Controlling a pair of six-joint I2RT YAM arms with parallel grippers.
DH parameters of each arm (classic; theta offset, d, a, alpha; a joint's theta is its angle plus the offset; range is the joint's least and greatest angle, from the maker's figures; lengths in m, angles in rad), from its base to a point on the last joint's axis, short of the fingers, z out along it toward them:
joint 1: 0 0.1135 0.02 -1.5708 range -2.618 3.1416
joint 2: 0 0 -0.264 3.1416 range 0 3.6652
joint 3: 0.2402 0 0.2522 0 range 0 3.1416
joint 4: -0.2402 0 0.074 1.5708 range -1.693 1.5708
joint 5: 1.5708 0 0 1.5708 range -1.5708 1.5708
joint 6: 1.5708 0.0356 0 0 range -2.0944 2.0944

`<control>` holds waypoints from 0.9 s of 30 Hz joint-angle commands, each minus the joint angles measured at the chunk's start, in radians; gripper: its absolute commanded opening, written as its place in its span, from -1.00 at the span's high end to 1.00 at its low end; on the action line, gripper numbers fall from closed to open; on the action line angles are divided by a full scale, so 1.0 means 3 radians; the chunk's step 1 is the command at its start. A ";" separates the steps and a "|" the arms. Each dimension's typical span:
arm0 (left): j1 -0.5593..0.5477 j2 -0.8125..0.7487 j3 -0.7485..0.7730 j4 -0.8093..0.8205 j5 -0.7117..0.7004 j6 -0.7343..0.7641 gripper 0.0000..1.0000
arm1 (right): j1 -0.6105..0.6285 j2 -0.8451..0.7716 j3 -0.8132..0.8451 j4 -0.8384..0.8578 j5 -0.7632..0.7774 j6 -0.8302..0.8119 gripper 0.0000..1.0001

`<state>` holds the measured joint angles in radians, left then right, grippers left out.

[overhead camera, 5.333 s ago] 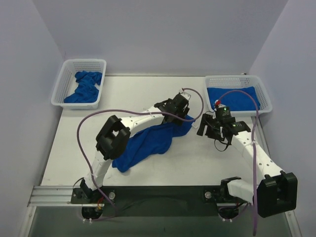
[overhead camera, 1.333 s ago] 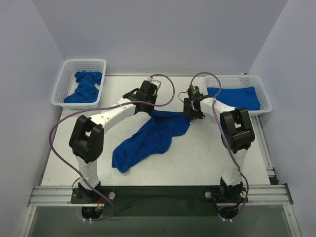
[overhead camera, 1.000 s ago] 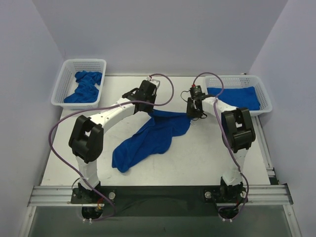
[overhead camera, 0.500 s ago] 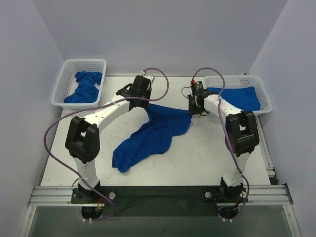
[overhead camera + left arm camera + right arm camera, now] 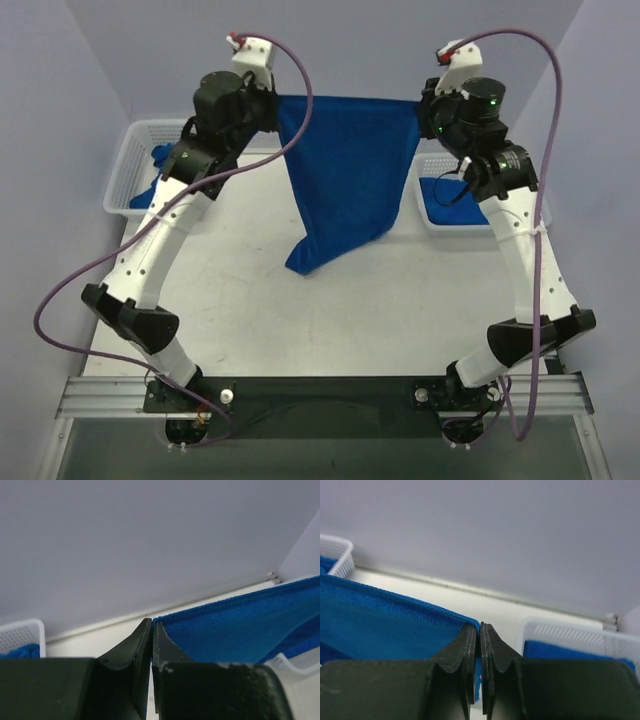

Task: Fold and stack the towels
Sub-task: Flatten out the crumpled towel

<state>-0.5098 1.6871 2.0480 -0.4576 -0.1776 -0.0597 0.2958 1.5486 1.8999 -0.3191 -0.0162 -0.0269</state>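
High over the table (image 5: 250, 300) hangs the big blue towel (image 5: 345, 170), stretched out wide. The left gripper (image 5: 152, 625) pinches one top corner and the right gripper (image 5: 479, 627) pinches the other, jaws squeezed tight on the cloth. I think it should come down flat, with both corners level. No words show anywhere.

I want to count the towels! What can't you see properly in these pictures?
- Top view: left basket contents, mostly behind the left arm.
- Top view: right basket, partly behind the right arm.
- Wrist views: the towel's lower part, blocked by the fingers; its tag shows nowhere.
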 commanded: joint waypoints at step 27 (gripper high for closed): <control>-0.0116 -0.2090 -0.0578 0.0375 0.0797 0.0353 1.00 | 0.0021 -0.1700 -0.0156 0.0215 -0.1163 -0.0493 1.00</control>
<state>-0.5758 1.0733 1.8355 -0.3645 0.2104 0.0483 0.3302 1.0283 1.8408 -0.2955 -0.4839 -0.1791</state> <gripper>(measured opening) 0.124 0.054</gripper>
